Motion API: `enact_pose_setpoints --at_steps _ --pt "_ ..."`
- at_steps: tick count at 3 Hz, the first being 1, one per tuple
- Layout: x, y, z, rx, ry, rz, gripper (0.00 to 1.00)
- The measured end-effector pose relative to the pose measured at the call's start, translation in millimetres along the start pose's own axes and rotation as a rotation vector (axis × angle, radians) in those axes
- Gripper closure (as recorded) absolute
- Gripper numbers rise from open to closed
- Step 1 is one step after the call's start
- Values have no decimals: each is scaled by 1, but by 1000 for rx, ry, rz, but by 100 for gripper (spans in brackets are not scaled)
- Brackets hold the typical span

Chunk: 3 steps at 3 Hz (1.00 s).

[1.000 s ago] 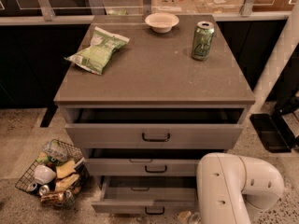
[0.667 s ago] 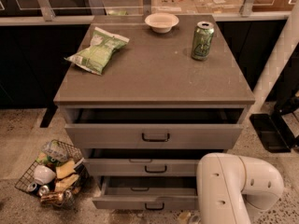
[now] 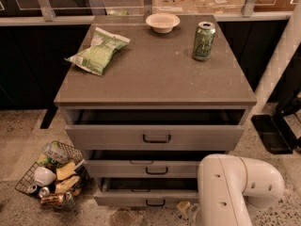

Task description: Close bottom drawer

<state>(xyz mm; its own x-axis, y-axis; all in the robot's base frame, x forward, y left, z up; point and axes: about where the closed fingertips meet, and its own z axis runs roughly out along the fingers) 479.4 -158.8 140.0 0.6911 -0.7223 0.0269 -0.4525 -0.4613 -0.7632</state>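
The bottom drawer (image 3: pixel 141 197) is the lowest of three grey drawers in the cabinet. It stands pulled out a little, with a dark gap above its low front, and its black bar handle (image 3: pixel 155 203) shows. My white arm (image 3: pixel 230 189) comes in at the lower right, in front of the drawer's right end. My gripper (image 3: pixel 188 212) shows only partly at the bottom edge, close against the right part of the drawer front.
The middle drawer (image 3: pixel 141 168) and the top drawer (image 3: pixel 155 136) also stand ajar. On the cabinet top are a green chip bag (image 3: pixel 98 51), a white bowl (image 3: pixel 162 21) and a green can (image 3: pixel 204 41). A wire basket of rubbish (image 3: pixel 51 175) sits on the floor at the left.
The bottom drawer's front has slid a little inward toward the cabinet. My arm has stayed low at the right of it.
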Motion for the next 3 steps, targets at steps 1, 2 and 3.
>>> enact_pose_setpoints --at_steps 1,2,3 --pt "16 -12 9 32 24 -16 100" --pt "13 -12 8 34 27 -16 100" --pt "25 -20 14 59 49 -24 100"
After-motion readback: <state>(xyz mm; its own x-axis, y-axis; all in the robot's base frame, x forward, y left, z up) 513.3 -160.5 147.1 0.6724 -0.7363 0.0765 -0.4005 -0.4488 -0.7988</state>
